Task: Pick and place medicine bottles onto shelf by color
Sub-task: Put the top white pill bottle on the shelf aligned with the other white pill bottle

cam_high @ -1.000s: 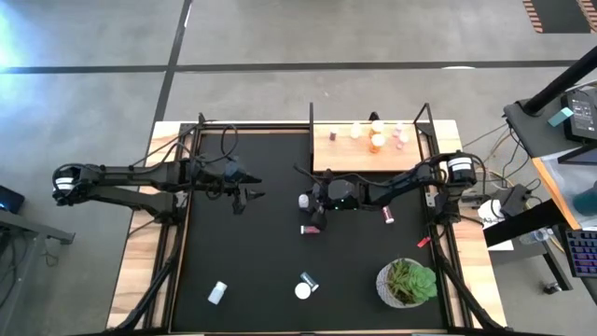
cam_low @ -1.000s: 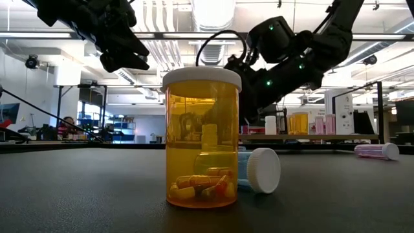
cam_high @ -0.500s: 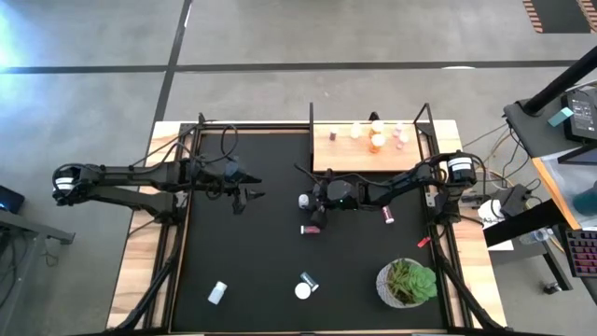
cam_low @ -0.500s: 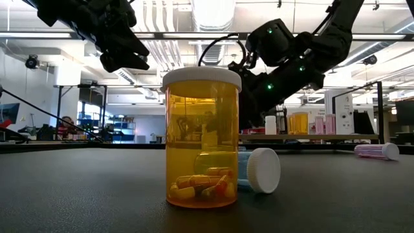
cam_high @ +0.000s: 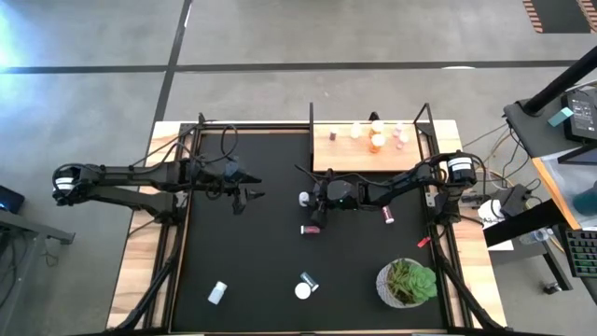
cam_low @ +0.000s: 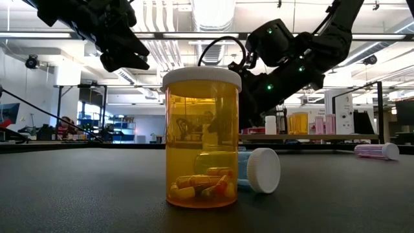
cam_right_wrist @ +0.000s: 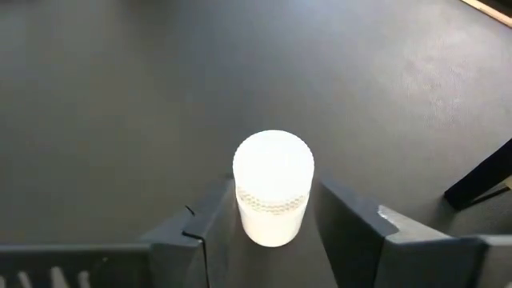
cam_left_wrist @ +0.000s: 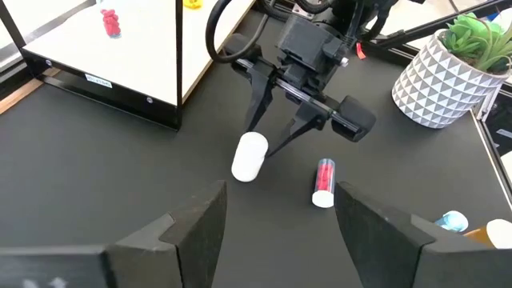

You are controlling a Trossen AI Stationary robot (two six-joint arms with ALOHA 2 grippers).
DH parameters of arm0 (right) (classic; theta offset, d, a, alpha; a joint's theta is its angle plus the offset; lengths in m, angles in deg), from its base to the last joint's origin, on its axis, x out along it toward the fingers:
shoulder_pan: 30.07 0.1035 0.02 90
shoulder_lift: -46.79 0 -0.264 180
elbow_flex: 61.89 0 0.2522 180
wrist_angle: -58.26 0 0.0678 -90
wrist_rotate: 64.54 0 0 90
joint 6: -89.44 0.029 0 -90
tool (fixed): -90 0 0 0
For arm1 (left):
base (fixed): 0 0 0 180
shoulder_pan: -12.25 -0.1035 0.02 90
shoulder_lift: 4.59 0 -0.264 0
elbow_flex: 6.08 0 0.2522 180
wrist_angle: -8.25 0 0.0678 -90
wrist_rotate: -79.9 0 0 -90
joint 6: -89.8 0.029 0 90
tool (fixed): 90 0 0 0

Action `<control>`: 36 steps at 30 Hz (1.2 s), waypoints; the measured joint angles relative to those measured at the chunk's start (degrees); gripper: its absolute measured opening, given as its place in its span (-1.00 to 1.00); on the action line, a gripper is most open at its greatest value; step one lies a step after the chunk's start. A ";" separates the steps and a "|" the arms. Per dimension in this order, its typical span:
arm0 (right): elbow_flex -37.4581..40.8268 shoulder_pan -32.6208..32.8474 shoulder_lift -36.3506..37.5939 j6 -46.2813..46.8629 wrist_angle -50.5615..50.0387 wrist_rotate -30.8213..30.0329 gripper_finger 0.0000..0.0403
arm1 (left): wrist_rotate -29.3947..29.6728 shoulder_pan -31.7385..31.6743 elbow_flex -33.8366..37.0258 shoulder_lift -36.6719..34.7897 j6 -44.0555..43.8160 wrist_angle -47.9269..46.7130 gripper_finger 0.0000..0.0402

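Observation:
A white medicine bottle (cam_right_wrist: pixel 274 196) stands upright on the black mat (cam_high: pixel 261 252), left of centre. My right gripper (cam_right_wrist: pixel 274 192) reaches in from the table's right and is shut on it; the left wrist view shows that gripper (cam_left_wrist: pixel 268 132) over the bottle (cam_left_wrist: pixel 250 156). My left gripper (cam_high: pixel 244 196) hangs open above the mat's left half, holding nothing. The light-wood shelf (cam_high: pixel 336 154) at the far right carries several bottles. A pink-red bottle (cam_high: pixel 311 229) lies just nearer than the white one. Another pink-red bottle (cam_high: pixel 387 215) lies to its right. My right gripper pinches the white bottle by the two sides of its body (cam_right_wrist: pixel 244 218), just below the ribbed cap. One finger (cam_right_wrist: pixel 210 224) sits on each side. The fingers slant down from the table's right. The bottle stands upright with its base on the mat.
Near the front edge stand an orange bottle (cam_low: pixel 201 139) and a blue one lying beside it (cam_low: pixel 259 170). A white bottle (cam_high: pixel 217 292) lies at the front left. A potted plant (cam_high: pixel 407 283) stands at the front right. The shelf's black posts (cam_high: pixel 311 117) rise at its corners.
My right gripper has drawn its fingers closer together around the white bottle. The bottle has stayed in place on the mat.

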 joint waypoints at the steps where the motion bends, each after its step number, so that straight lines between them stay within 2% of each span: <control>1: 0.00 0.00 0.00 0.00 0.19 0.01 -0.26 | 0.00 0.00 0.00 0.00 0.00 0.00 0.07; 6: 0.00 0.00 1.22 0.02 0.24 0.04 -0.34 | 0.00 0.00 0.00 0.00 0.00 0.02 0.07; 14: -0.02 0.00 6.73 2.12 -1.65 0.09 -0.35 | 0.00 -0.02 0.00 0.00 0.01 0.00 0.07; 16: -0.02 0.00 9.83 2.42 -5.78 0.05 -0.35 | 0.00 -0.02 0.00 0.00 0.00 -0.01 0.07; 20: -0.02 0.00 17.51 4.23 -22.48 -0.68 -0.35 | -0.02 -0.02 0.00 0.00 0.00 -0.02 0.07; 22: -0.02 0.10 21.40 6.45 -31.07 -4.10 -0.35 | -0.02 -0.02 0.00 0.00 0.08 -0.05 0.07; 25: 0.69 0.39 26.19 9.58 -38.71 -12.88 -0.35 | -0.02 -0.02 0.00 0.00 1.38 -0.04 0.07; 29: 4.12 0.24 30.96 13.96 -36.79 -24.93 -0.35 | 0.02 -0.02 0.00 0.00 2.99 -0.02 0.07; 33: 7.93 0.22 32.72 23.26 -35.66 -37.27 -0.35 | 0.24 -0.02 0.00 0.00 4.32 0.02 0.07; 36: 9.55 -0.21 32.22 29.92 -35.61 -42.02 -0.36 | 0.42 -0.02 0.00 0.00 5.55 0.14 0.07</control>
